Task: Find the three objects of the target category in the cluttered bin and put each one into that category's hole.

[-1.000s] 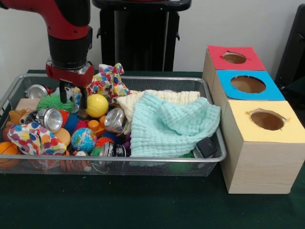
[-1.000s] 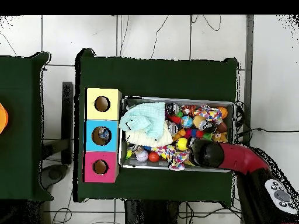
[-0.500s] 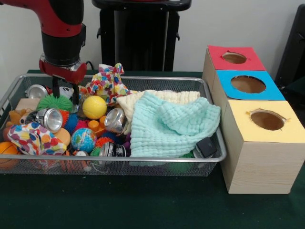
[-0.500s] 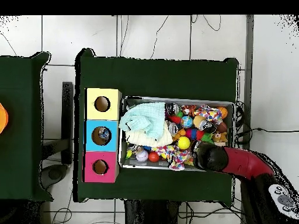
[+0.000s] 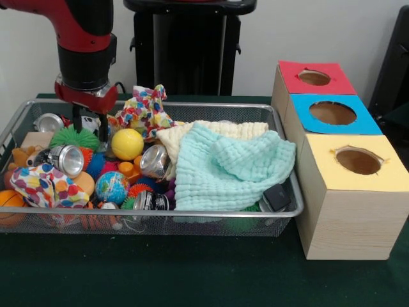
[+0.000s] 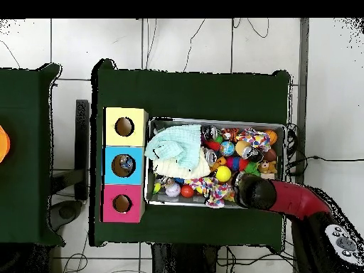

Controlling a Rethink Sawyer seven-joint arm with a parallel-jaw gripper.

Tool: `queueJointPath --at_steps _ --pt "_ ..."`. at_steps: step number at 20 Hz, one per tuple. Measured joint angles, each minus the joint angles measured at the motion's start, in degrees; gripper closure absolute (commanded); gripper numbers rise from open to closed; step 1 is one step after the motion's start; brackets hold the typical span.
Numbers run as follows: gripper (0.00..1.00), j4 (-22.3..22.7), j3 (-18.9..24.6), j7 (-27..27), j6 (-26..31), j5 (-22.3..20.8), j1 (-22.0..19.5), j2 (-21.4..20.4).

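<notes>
I am not finding any text, label, brand, number or sign that can be read in either view.
</notes>
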Motion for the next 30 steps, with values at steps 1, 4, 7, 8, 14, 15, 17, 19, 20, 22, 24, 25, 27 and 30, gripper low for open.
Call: queueJointPath --at_steps 1,4,7,8,14,15,17,19,20,22,24,25,27,30 --pt "0.0 0.04 0.02 0.0 -0.6 0.01 0.01 0.19" --pt "0.0 0.3 0.04 0.0 -2.55 0.01 0.0 0.81" --pt "0.0 0.66 0.04 0.0 -4.3 0.05 0.01 1.52" --pt "0.0 0.75 0.05 0.0 -4.56 0.07 0.01 1.7" --pt "0.0 2.05 0.14 0.0 -4.88 0.7 0.05 2.42" --pt "0.0 2.16 0.16 0.0 -4.91 0.83 0.05 2.41" --pt "0.0 2.46 0.17 0.0 -5.09 1.25 0.08 2.38" --pt "0.0 2.74 0.17 0.0 -5.35 1.68 0.13 2.38" --pt "0.0 2.83 0.17 0.0 -5.42 1.82 0.14 2.38" --pt "0.0 3.09 0.17 0.0 -5.48 2.21 0.18 2.38" --pt "0.0 3.21 0.17 0.0 -5.49 2.39 0.2 2.38" --pt "0.0 3.33 0.17 0.0 -5.49 2.6 0.23 2.35" --pt "0.0 3.34 0.17 0.0 -5.53 2.64 0.25 2.33" --pt "0.0 3.35 0.19 0.0 -5.56 2.65 0.29 2.33"
